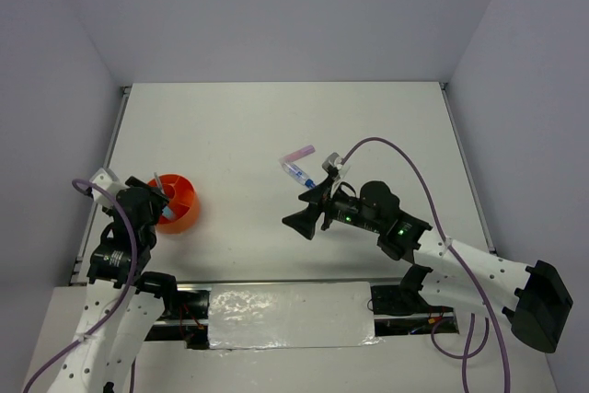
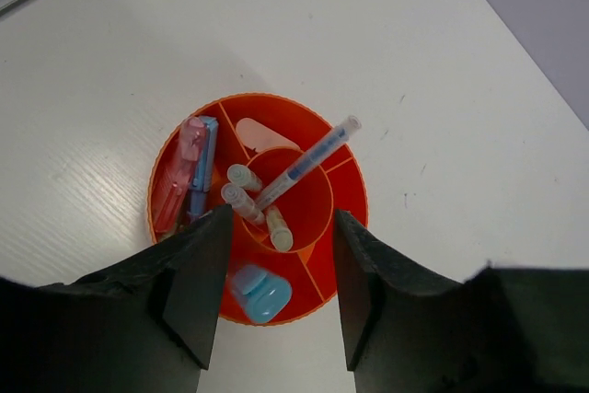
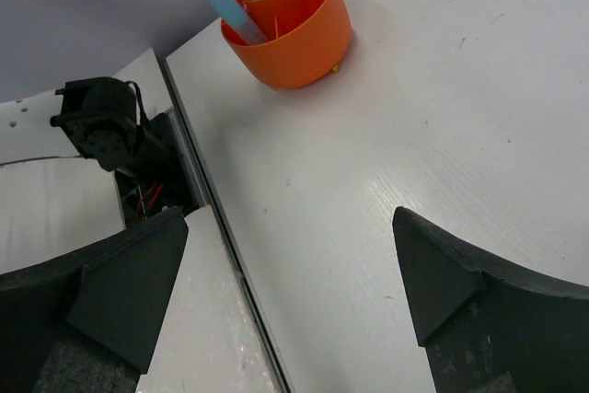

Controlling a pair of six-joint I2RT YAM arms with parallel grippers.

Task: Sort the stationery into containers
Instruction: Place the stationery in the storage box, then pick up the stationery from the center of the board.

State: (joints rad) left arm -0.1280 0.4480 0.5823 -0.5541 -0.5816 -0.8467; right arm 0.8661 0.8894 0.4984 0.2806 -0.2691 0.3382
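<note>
The orange cup [image 2: 345, 186] has a round middle well and outer sections. Thin pens [image 2: 304, 163] stand in the well. A pink piece [image 2: 189, 158] and a blue piece [image 2: 207, 163] lie in the left section, and a peach piece [image 2: 262, 133] in the far one. A light blue capsule [image 2: 258, 292] rests in the near section. My left gripper [image 2: 281, 292] hovers open right above that capsule, touching nothing. On the table a pink piece [image 1: 299, 152] and a clear blue-tipped pen [image 1: 296, 172] lie just beyond my right gripper [image 1: 308, 209], which stands wide open and empty.
The cup [image 1: 179, 202] stands near the table's left edge, close to the left arm's base. A small grey-white camera sits on the right wrist. A shiny white strip [image 1: 290, 315] and a dark gap [image 3: 152, 190] with wires run along the near edge.
</note>
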